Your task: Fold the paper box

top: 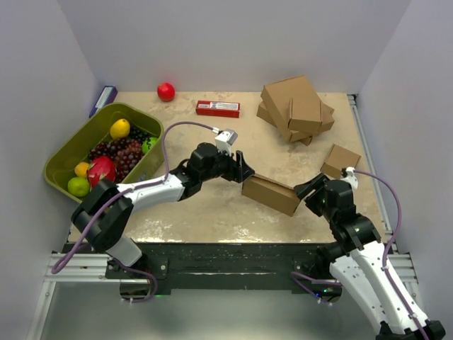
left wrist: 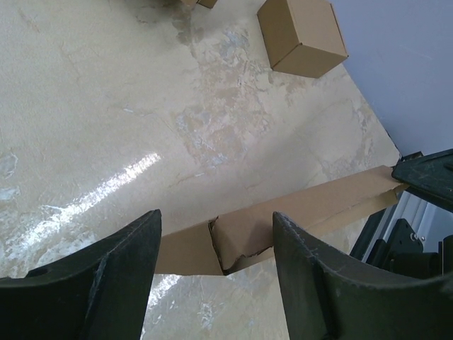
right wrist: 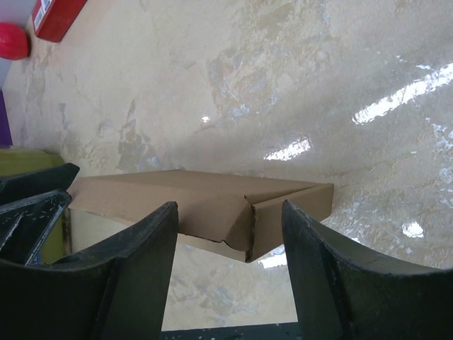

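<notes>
While left fingers (left wrist: 106, 283), right fingers (right wrist: 340, 283) pinch tight, one paper box (top: 271, 193) lies between.

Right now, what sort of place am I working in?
Probably a lab robot test cell: plain pale walls enclose the table on three sides, with staged props on it: a green bin of fruit, a stack of cardboard boxes.
</notes>
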`<state>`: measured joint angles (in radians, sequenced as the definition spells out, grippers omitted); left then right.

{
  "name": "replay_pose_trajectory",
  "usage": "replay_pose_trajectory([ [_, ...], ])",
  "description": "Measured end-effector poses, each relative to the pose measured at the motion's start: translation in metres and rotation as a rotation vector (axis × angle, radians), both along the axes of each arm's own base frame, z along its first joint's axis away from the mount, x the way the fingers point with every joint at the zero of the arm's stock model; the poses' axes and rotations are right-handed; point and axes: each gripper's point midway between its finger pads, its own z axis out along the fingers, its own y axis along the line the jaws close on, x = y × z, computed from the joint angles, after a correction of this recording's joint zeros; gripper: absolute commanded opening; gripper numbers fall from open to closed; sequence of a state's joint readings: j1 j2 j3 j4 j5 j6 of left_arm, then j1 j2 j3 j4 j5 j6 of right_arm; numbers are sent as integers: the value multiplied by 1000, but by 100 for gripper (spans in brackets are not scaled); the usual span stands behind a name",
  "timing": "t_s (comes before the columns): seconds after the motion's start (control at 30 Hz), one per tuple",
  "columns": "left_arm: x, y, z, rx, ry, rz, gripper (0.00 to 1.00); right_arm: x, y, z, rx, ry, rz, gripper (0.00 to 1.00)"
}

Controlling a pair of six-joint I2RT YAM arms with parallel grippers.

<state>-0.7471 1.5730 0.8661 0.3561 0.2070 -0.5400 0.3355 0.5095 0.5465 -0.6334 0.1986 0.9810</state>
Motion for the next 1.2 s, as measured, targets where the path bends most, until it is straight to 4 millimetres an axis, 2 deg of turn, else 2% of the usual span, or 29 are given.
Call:
replay_pose_trajectory([
  [0.27, -3, 2, -8, -5, -5, -4, 66, -3, -5, -11, 1, 5, -26, 61],
  [0.43, -5, 2, -10, -20, -17, -10, 61, -2, -4, -13, 9, 4, -32, 59],
  [0.77, -11, 2, -16, -57, -25, -22, 52, -4, -4, -14, 39, -19, -44, 44],
  [0.87, -13, 1, -17, -65, -31, -25, 46, -5, -4, -15, 49, -24, -46, 40],
  [1.07, -15, -1, -15, -78, -37, -29, 39, -6, -3, -14, 59, -28, -47, 41],
  [1.2, -15, -1, -15, -80, -40, -29, 38, -8, -4, -13, 52, -14, -46, 46],
])
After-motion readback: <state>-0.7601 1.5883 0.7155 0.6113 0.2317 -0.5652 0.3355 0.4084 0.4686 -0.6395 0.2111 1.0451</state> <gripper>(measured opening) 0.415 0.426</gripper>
